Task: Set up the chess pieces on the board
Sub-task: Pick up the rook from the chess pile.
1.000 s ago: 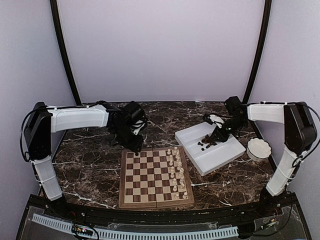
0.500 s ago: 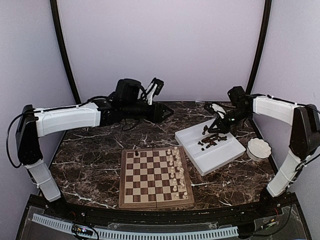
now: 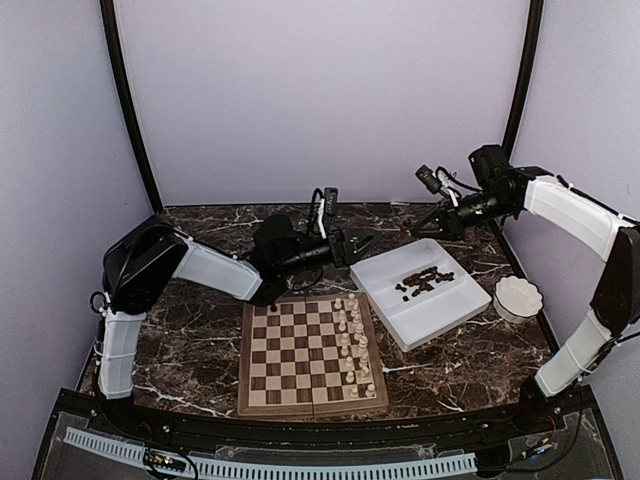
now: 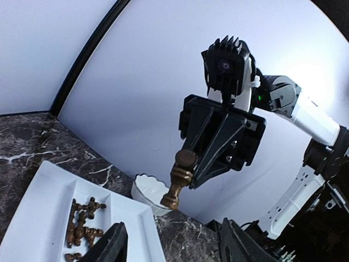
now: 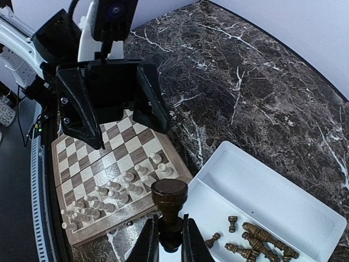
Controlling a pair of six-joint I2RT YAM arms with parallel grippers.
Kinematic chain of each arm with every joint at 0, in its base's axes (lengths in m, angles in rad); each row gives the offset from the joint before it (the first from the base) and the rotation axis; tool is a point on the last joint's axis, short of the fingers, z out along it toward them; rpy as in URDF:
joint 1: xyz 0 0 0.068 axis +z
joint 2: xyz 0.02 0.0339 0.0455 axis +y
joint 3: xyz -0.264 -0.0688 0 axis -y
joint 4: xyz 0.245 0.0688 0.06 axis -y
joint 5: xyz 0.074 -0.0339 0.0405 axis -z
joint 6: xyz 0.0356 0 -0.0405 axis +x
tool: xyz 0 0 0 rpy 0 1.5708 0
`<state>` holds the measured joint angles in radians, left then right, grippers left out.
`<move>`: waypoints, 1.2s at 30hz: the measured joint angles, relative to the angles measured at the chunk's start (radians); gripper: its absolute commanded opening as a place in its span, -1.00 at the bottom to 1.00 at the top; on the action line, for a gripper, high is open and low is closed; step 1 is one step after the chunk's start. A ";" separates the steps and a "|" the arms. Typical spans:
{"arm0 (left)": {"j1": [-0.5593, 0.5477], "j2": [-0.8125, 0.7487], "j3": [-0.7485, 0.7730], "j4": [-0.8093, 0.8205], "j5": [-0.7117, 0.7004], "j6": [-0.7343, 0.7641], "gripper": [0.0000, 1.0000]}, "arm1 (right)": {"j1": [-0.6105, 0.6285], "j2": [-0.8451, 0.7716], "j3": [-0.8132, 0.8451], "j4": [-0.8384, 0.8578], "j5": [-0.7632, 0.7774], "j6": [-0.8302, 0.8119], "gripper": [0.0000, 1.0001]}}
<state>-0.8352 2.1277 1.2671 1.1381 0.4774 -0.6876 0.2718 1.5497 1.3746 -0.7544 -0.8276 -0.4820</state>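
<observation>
Across a dark marble table (image 3: 180,340), two white robot arms meet in mid-air between the wooden board (image 3: 300,385) near the front edge and a white divided tray (image 3: 445,310) lying just to its right, a small white bowl (image 3: 518,297) beyond the tray. Cream-white pieces (image 3: 350,340) stand in two files along the board's right side; the squares opposite look unfilled, save for one dark piece on the far-left corner. The left gripper (image 5: 128,135) reaches out level over the gap between board and tray, its jaws spread wide and carrying nothing. Facing it, the right gripper (image 5: 169,240) hangs raised above the tray's far end, clamped narrowly on a single dark piece (image 5: 169,204), apparently pinched by its rounded head with the flared foot poking out past the fingertips. The other dark chess pieces (image 3: 420,282) lie tumbled in a loose heap in the tray's middle compartment, none of them upright. Judging by the look of it, the turned wood is light and rigid, with no risk of crushing, but it is smooth, rounded and very small, so it could twist or squirt out of a loose pinch and will topple if set down tilted. The waist just above the foot seems the surest place for a second hand to take hold, leaving the flat base free to meet a square.
</observation>
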 measured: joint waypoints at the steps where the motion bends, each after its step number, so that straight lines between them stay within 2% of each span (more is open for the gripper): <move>1: 0.000 0.022 0.015 0.041 0.011 -0.028 0.23 | 0.000 0.000 0.002 -0.006 -0.010 0.004 -0.92; 7: -0.006 0.110 0.097 0.177 0.065 -0.134 0.24 | -0.002 0.000 0.006 -0.014 -0.048 0.014 -0.91; 19: -0.034 0.194 0.244 0.198 0.128 -0.209 0.20 | -0.003 0.000 0.006 -0.017 -0.071 0.018 -0.91; 25: -0.040 0.209 0.255 0.193 0.150 -0.225 0.06 | -0.011 0.000 0.006 -0.017 -0.077 0.024 -0.91; 30: -0.040 0.210 0.257 0.187 0.156 -0.237 -0.15 | -0.020 0.000 0.006 -0.017 -0.086 0.028 -0.90; 36: -0.040 0.214 0.269 0.160 0.151 -0.244 -0.22 | -0.023 0.000 0.006 -0.016 -0.089 0.028 -0.90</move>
<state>-0.8753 2.3413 1.5356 1.2984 0.6289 -0.9318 0.2485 1.5497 1.3808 -0.7708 -0.9169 -0.4538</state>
